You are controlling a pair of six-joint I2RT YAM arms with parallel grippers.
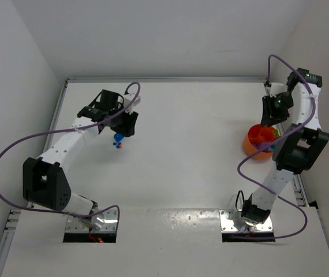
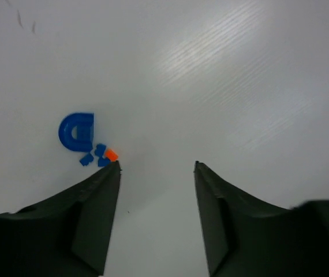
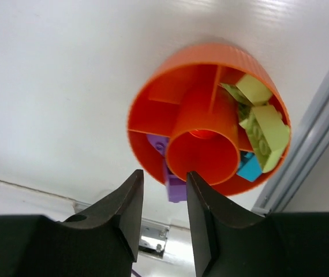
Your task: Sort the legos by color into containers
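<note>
- left gripper [image 2: 157,166]: released, fingers wide apart, nothing between them, well above the table [image 2: 239,69].
- orange brick [image 2: 111,154]: on the table below, seen beside the tip of one finger, outside the gap; it does not touch the finger.
- blue bricks [image 2: 95,156]: a few small ones, against the orange brick on the side away from the gap.
- blue arch [image 2: 77,131]: just beyond these, a little more ahead of the fingers.
- right gripper [image 3: 164,174]: fingers parted by a narrow gap, directly above the tub [image 3: 222,53].
- purple brick [image 3: 176,187]: below the fingers, seen through this gap, so it is not clamped.
- tub: under the right fingers, just beside the rail [image 3: 320,115] at the table edge; more purple shows in the compartment nearest the fingertips.
- green bricks [image 3: 262,130]: piled in a compartment to the side of the fingers.
- teal brick [image 3: 249,167]: in the next compartment, beside the green ones.
</note>
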